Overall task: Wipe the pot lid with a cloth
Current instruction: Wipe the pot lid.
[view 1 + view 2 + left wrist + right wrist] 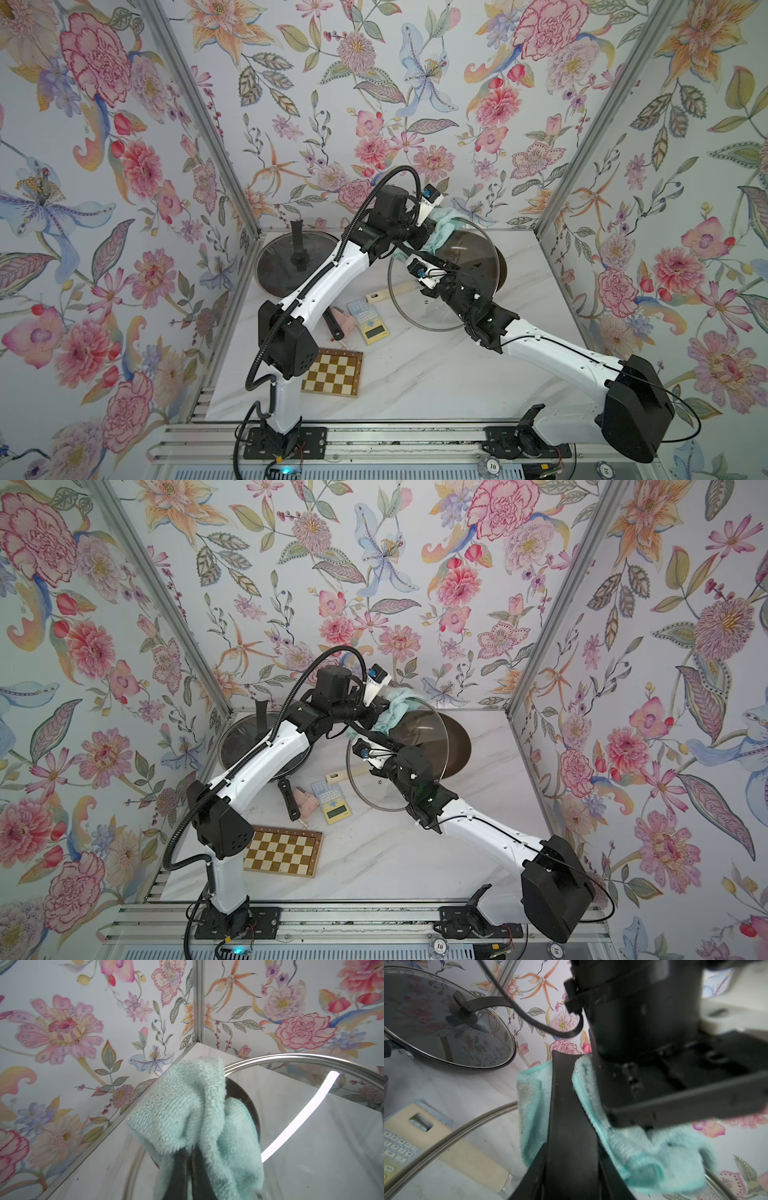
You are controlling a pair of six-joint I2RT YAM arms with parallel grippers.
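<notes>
We are working close against the back wall (374,124), bare desk (415,374) spreading near the arm bases, left claw (187,1153) pinching tight on the cloth (182,1105) at the lid (291,1057) rim, right claw (571,1167) set narrow, gripping the lid by its handle (566,1095).

Flowered booth around a white marbled counter (415,382)

Three walls (374,83) carry pale wallpaper crowded with pink, orange and blue blossoms and grey-green leaves, and bare metal posts (199,116) run up the two back corners. The counter is white with faint grey veins, and a ribbed aluminium rail (374,446) borders its near edge. The light is soft and even, leaving only weak shadows on the counter.
</notes>
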